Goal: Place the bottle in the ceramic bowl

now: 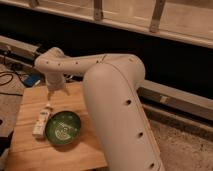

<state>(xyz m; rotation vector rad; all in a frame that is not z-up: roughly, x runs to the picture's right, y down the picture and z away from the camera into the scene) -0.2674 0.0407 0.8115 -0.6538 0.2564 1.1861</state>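
The small white bottle [41, 120] lies on its side on the wooden table [30, 150], cap end pointing away from me. It rests just left of the dark green ceramic bowl [62, 128], touching or nearly touching its rim. The bowl is empty and shows a pale pattern inside. My gripper [51, 91] hangs from the white arm [110, 95], pointing down over the table's far part. It is a little above and behind the bottle's cap end and holds nothing I can see.
Black cables [10, 77] and a blue object [33, 80] lie on the floor left of the table. A metal rail [175, 97] runs along the dark wall behind. Speckled floor [190, 145] lies to the right. My bulky arm covers the table's right side.
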